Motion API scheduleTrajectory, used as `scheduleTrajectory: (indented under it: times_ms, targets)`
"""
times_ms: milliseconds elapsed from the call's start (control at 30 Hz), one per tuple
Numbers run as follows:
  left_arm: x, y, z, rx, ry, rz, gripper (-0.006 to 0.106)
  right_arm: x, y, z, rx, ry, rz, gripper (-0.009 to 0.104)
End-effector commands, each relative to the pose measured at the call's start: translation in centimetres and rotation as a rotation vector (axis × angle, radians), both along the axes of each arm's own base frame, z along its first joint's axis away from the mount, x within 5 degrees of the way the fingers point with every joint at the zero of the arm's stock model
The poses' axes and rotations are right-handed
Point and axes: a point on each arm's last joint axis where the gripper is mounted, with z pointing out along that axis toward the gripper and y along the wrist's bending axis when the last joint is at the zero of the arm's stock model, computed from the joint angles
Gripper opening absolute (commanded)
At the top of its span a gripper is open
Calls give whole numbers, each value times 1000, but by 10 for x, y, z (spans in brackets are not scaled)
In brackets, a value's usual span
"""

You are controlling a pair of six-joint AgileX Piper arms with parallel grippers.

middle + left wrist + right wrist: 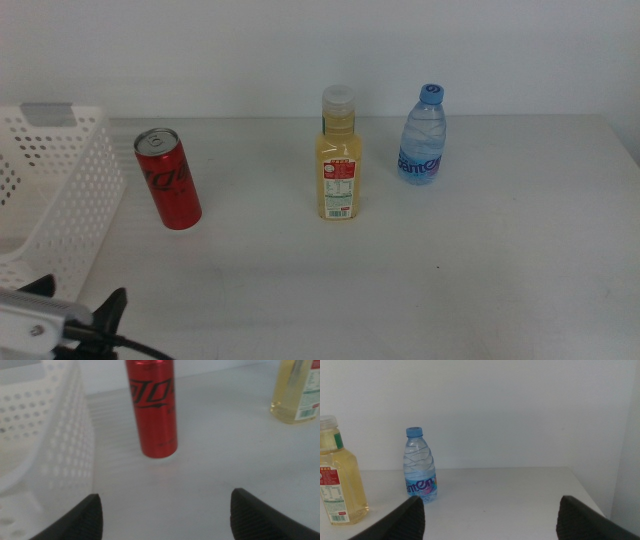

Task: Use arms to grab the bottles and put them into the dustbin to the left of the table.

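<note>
A slim red soda can [168,180] [152,405] stands upright beside the white perforated dustbin [60,190] [50,435] at the table's left. The yellow juice bottle [338,160] [337,480] is upright mid-table. Right of it stands the clear water bottle [423,135] [420,467] with its blue cap. My left gripper [105,315] [162,515] hovers low at the near left, open and empty, short of the can. My right gripper [490,520] is out of the middle view; its wrist view shows it open and empty, well back from the water bottle.
The white table [450,270] stretches bare in front of the three containers. A white wall rises behind it. The table's right edge shows past the water bottle in the right wrist view. The yellow bottle [297,390] also shows in the left wrist view.
</note>
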Motion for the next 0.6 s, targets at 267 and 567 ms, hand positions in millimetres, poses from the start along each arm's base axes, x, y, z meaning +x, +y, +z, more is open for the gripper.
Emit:
scheduleTrajectory:
  times_ms: [267, 567]
  targets:
    - [29, -8, 0, -31, -225, -14, 80, -3, -1, 11, -13, -111, -19, 87]
    - [37, -10, -8, -40, -241, -12, 80, -3, -1, 11, -13, -111, -19, 87]
